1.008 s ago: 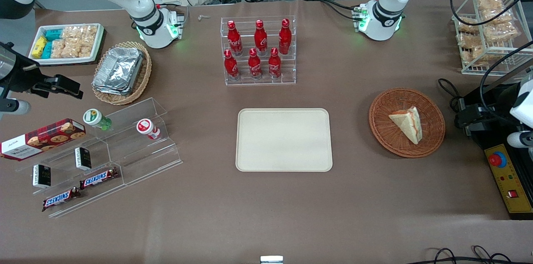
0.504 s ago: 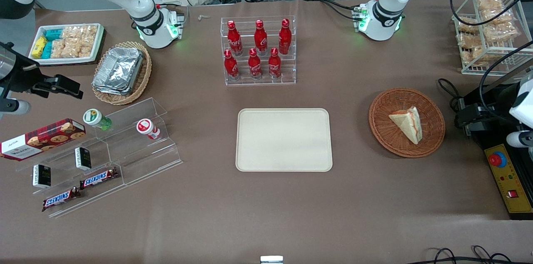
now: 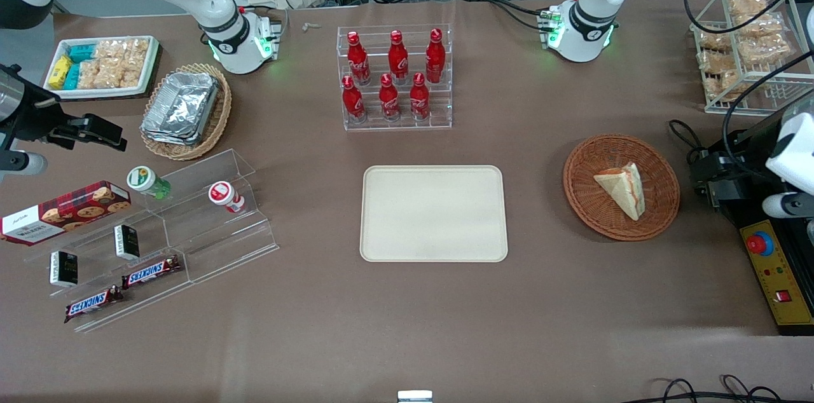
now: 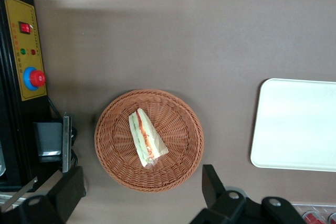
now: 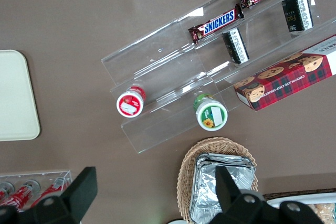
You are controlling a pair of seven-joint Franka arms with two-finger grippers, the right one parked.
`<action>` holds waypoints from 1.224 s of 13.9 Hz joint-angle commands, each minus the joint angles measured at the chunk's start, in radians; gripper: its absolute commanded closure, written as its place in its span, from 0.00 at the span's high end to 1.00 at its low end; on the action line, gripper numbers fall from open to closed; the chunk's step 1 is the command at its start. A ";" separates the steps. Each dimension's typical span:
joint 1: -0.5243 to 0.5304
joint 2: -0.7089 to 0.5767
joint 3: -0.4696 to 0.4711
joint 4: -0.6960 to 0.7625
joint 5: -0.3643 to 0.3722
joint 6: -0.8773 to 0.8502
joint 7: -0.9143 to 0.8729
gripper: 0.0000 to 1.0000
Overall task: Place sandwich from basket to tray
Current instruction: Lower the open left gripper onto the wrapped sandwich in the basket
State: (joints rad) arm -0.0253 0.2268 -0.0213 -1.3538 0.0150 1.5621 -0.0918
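Observation:
The sandwich (image 3: 622,187) (image 4: 146,138), a pale bread wedge with orange-red and green filling, lies in the round reddish-brown basket (image 3: 655,218) (image 4: 184,166). The cream tray (image 3: 434,213) (image 4: 294,124) lies flat and bare beside the basket, toward the middle of the table. My gripper (image 3: 712,177) (image 4: 139,187) hangs high beside the basket, toward the working arm's end of the table. It is open, its fingers (image 4: 210,182) spread wide with nothing between them, and it touches neither basket nor sandwich.
A black and yellow control box (image 3: 779,276) with a red button sits close to the gripper. A wire rack of snack bags (image 3: 744,47) stands farther from the camera. A clear rack of red bottles (image 3: 394,75) stands farther back than the tray.
The working arm's wrist has shifted slightly away from the front camera and a little toward the basket. The sandwich, basket and tray have not moved.

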 commanded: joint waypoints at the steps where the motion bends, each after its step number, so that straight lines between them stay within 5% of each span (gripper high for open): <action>1: -0.002 -0.143 0.008 -0.256 -0.039 0.151 -0.017 1.00; 9: 0.007 -0.142 0.023 -0.522 -0.038 0.240 -0.105 1.00; 17: 0.007 -0.156 0.046 -0.835 -0.044 0.590 -0.120 1.00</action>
State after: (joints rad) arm -0.0184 0.1084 0.0225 -2.1144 -0.0217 2.0905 -0.1872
